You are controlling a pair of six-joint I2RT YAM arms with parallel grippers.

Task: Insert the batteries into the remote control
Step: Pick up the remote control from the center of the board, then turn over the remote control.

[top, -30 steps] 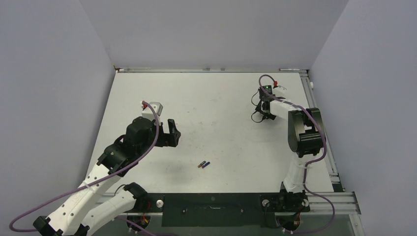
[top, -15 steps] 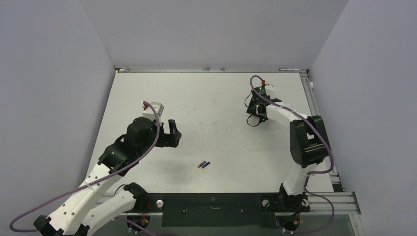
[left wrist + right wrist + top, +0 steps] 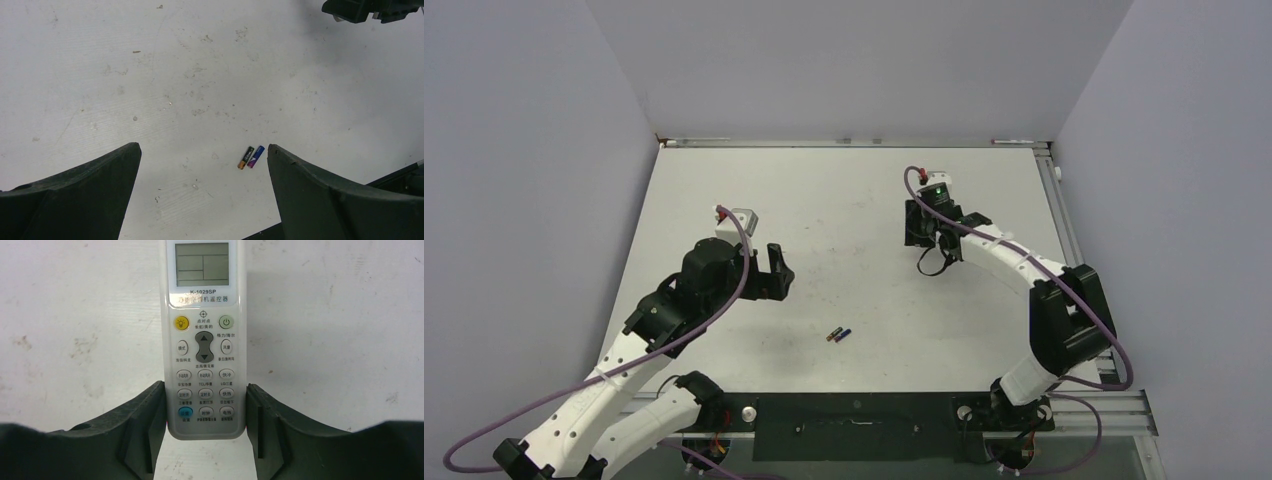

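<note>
There are two batteries (image 3: 245, 157). There is one remote control (image 3: 205, 340), and it has one little screen (image 3: 203, 264). There is one tabletop (image 3: 854, 190). There are two robot arms, the left arm (image 3: 654, 320) and the right arm (image 3: 1014, 255). Each arm has one pincer, so that makes two: the left pincer (image 3: 202, 146) and the right pincer (image 3: 205, 386).

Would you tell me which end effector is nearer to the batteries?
Left. The left end effector hovers open beyond and left of the batteries; the right end effector, gripping the remote, is farther away, far right.
</note>
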